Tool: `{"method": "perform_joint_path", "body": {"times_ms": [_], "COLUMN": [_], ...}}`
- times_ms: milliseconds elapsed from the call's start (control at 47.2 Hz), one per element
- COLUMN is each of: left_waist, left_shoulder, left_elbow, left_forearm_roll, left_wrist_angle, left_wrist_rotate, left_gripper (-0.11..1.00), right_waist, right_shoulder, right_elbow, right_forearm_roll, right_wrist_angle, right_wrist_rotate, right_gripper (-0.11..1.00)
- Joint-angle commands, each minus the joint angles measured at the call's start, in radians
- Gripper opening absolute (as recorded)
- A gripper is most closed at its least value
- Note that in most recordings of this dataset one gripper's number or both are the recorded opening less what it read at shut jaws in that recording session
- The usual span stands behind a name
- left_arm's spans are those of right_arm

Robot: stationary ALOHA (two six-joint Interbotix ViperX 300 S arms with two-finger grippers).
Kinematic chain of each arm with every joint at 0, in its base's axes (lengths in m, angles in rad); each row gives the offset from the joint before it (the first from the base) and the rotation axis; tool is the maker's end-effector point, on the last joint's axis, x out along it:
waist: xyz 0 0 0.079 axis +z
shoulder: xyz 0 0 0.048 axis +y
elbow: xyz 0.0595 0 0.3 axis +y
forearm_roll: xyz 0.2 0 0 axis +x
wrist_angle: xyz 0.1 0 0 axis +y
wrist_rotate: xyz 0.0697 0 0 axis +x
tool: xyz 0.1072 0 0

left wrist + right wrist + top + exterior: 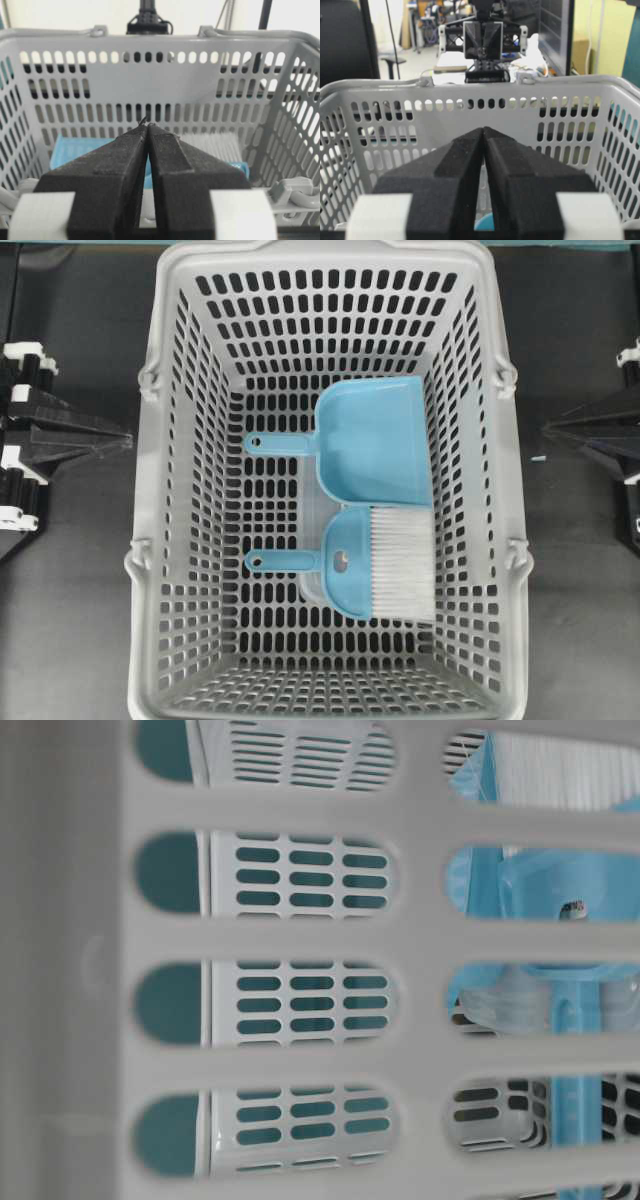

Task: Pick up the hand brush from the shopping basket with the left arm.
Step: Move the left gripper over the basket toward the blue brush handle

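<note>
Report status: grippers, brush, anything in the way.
Left gripper and right gripper shut, empty, outside the shopping basket. Hand brush untouched on basket floor. Dustpan alongside, touching its bristles.

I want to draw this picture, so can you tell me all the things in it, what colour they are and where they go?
shopping basket: one, light grey with slotted walls and floor, filling the middle of the overhead view on the dark table.
dustpan: one, light blue, lying on the basket floor toward the far end, handle pointing to the view's left.
hand brush: one, light blue with white bristles, on the basket floor just below the dustpan in the overhead view, thin handle pointing left, bristles to the right.
left gripper: one, black, outside the basket, shut with nothing in it.
right gripper: one, black, outside the basket on the other side, also shut and empty.
</note>
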Motion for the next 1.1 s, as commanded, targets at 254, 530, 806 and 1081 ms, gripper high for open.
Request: {"method": "perform_joint_path", "body": {"times_ms": [254, 530, 806, 1081], "left_waist": [-0.044, -0.100, -0.124, -0.123], "left_shoulder": [0.124, 0.390, 0.584, 0.746], "left_elbow": [-0.347, -0.681, -0.853, -0.969], "left_forearm_roll": [0.041, 0.041, 0.043, 0.041], "left_wrist_angle": [0.456, 0.862, 0.988, 1.144], "left_wrist_rotate": [-0.077, -0.077, -0.089, -0.132], "left_gripper": [0.00, 0.00, 0.00, 0.36], "right_waist": [0.000, 0.002, 0.002, 0.002], "right_shoulder": [-0.003, -0.018, -0.041, -0.071], "right_elbow": [-0.020, -0.023, -0.029, -0.032], "right_forearm_roll": [0.012, 0.012, 0.012, 0.012], "right_wrist_angle": [0.060, 0.115, 0.184, 0.229], "right_wrist_rotate": [0.028, 0.034, 0.035, 0.052], "right_gripper": [0.00, 0.00, 0.15, 0.80]}}
